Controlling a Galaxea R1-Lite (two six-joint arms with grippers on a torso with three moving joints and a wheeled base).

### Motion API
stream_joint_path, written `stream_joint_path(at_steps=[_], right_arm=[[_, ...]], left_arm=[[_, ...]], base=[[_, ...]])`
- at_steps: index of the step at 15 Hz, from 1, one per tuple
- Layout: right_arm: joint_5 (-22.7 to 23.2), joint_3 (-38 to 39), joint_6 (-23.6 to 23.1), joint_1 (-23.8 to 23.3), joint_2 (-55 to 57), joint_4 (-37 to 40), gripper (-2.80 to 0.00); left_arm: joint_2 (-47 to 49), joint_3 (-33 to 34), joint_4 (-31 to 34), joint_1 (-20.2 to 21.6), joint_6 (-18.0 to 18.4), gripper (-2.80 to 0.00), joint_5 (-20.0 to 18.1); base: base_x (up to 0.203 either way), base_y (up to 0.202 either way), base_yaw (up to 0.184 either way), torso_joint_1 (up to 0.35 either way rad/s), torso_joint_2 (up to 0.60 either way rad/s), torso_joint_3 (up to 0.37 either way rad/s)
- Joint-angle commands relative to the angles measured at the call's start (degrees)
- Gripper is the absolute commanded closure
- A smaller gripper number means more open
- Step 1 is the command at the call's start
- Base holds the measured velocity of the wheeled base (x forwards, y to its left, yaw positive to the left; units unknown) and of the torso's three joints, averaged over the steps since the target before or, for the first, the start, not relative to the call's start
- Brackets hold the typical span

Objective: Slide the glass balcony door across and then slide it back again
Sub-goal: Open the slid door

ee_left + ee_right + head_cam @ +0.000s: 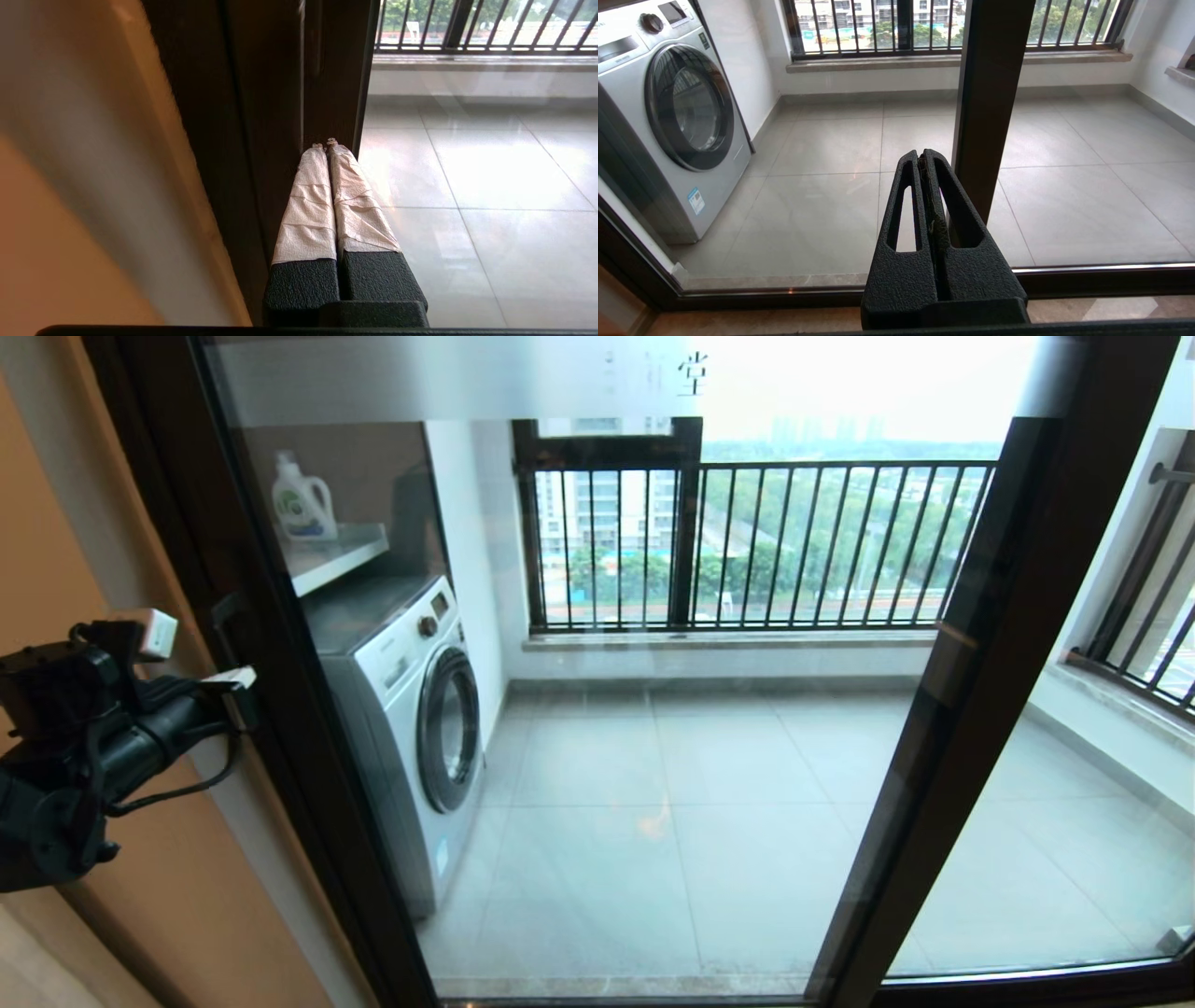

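Observation:
The glass balcony door (653,756) fills the head view, a clear panel in a dark brown frame with a frosted strip (467,378) across its top. My left gripper (238,683) is at the door's left stile (280,728), at mid height. In the left wrist view its taped fingers (308,200) are pressed together with nothing between them, and their tips (325,145) touch the dark frame (261,116). My right gripper (923,156) is shut and empty. It hangs low in front of the glass, just beside the other dark stile (990,93), and is out of the head view.
Behind the glass are a white washing machine (411,709), a shelf with a detergent bottle (303,504), a grey tiled floor (709,840) and a window with black railing bars (747,546). An orange-beige wall (56,523) runs to the left of the door frame. The bottom track (1087,280) runs along the floor.

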Motion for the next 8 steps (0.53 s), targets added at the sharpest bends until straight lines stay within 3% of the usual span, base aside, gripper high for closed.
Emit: stream_joint_path(at_steps=[1, 4, 8], right_arm=[[0.0, 0.5, 0.0, 0.0, 0.0, 0.0, 0.00], [0.0, 0.5, 0.1, 0.0, 0.0, 0.0, 0.00], [0.0, 0.5, 0.1, 0.0, 0.0, 0.0, 0.00]], left_arm=[[-4.7, 3.1, -0.4, -0.6, 0.0, 0.00, -1.3], [-8.5, 5.3, -0.3, -0.3, 0.1, 0.00, -1.2], [-9.2, 4.1, -0.3, 3.3, 0.2, 0.00, -1.6]], base=[[0.000, 0.000, 0.000, 0.000, 0.00, 0.000], [0.000, 0.000, 0.000, 0.000, 0.00, 0.000], [0.000, 0.000, 0.000, 0.000, 0.00, 0.000]])
